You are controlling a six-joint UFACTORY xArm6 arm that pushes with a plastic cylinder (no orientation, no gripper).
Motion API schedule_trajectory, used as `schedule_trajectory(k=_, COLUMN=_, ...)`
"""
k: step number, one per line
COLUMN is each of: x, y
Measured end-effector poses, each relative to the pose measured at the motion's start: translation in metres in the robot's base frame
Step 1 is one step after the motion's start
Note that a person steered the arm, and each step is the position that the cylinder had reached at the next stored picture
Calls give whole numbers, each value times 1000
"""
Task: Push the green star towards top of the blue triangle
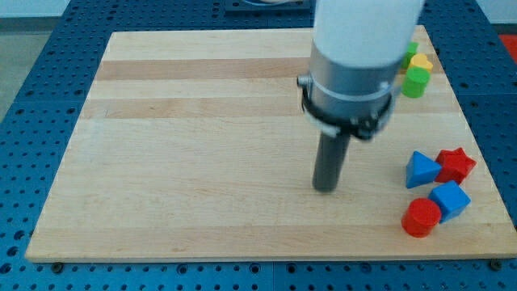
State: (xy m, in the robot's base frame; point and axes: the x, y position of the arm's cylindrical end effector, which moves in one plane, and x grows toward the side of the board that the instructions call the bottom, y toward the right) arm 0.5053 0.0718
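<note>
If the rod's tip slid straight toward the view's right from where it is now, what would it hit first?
Probably the blue triangle, the nearest block to the right of my tip; the red star sits just behind it. Depth is uncertain.

To the view's right of the rod sit a red star (pixel 456 164), blue block (pixel 450 200) and red cylinder (pixel 421 217); up-right, a yellow block (pixel 421 62), perhaps hexagonal, on the wooden board (pixel 194 145).

Two blue blocks: blue triangle (pixel 420 170) and blue cube (pixel 450 200). Two red: red star (pixel 456 164), red cylinder (pixel 421 217). Far right: green cylinder (pixel 416 82), yellow block (pixel 422 62), another green block (pixel 412 48).
</note>
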Motion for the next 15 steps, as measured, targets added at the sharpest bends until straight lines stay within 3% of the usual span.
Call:
schedule_trajectory(k=1, x=-33, y=0)
schedule_trajectory(k=2, x=-35, y=0)
schedule_trajectory(k=3, x=-112, y=1)
schedule_trajectory(k=4, x=-122, y=1)
schedule_trajectory(k=6, x=-111, y=104)
schedule_trajectory(k=7, x=-111, y=104)
schedule_trajectory(k=8, x=-109, y=147)
schedule_trajectory(k=10, x=-110, y=176)
schedule_trajectory(k=11, x=-149, y=215)
schedule_trajectory(k=15, x=-189, y=210)
